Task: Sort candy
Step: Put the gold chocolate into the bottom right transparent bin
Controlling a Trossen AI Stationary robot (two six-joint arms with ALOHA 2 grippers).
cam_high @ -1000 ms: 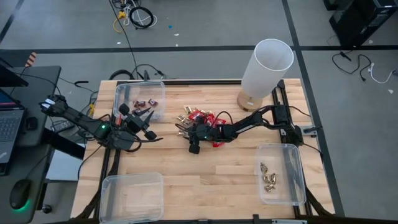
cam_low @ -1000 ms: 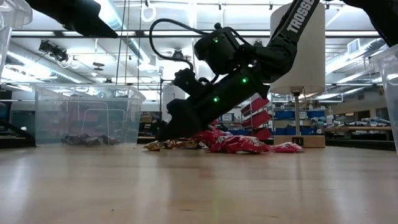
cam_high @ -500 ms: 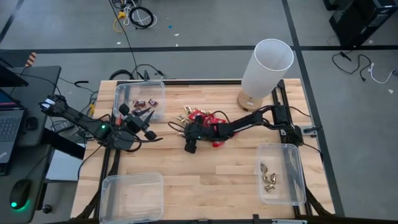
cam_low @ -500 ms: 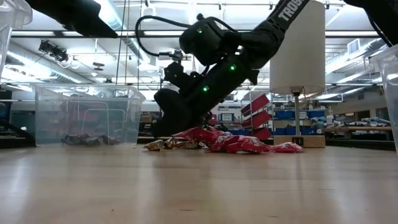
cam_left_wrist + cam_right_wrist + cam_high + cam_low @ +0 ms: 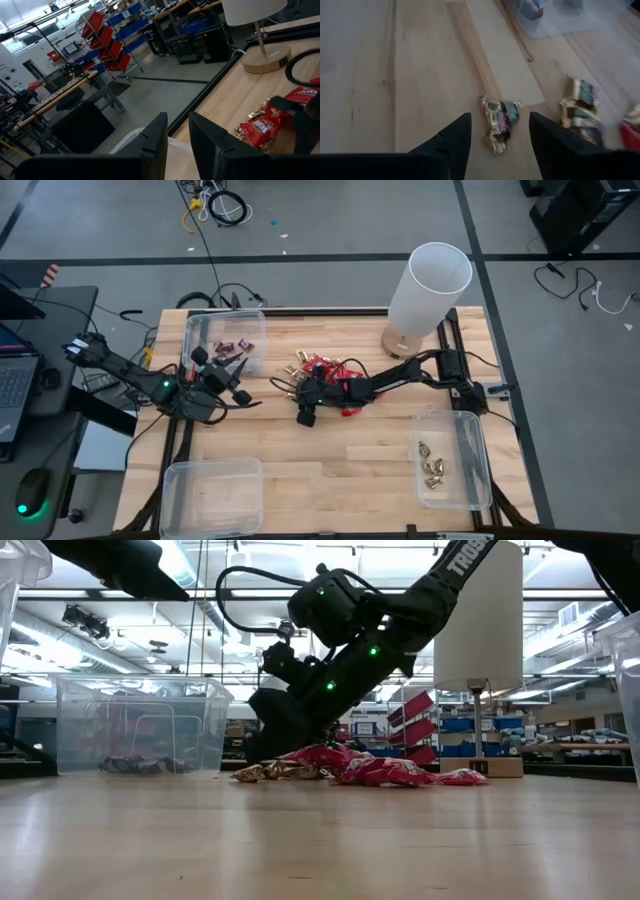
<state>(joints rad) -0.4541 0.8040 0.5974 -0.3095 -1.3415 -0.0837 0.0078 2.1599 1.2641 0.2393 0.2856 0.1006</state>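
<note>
Right gripper (image 5: 497, 137): fingers spread, straddling one crumpled gold-foil candy (image 5: 500, 122) on the pale wood worktop (image 5: 340, 460), at the pile's edge. Left gripper (image 5: 177, 145) idles near the clear plastic bin (image 5: 195, 330), fingers part-open, empty. Your risk: closing off-centre could nudge the foil aside or snag a neighbouring piece.

1. The bench (image 5: 330, 470) is pale wood with a striped plank grain.
2. The candy (image 5: 322, 370) is a mixed heap: shiny red packets and gold foil pieces.
3. One gold piece (image 5: 499, 121) shows a red and green print.
4. The arms are black; the right hand (image 5: 291, 388) and left hand (image 5: 238, 366) are black too, with small green lights on the arms.
5. The bins are clear; the right bin (image 5: 452, 480) holds gold pieces, the far bin (image 5: 192, 330) dark brown ones.
6. The lamp (image 5: 428, 285) has a white shade and a light wood base.
7. The floor is grey with dark lines.
</note>
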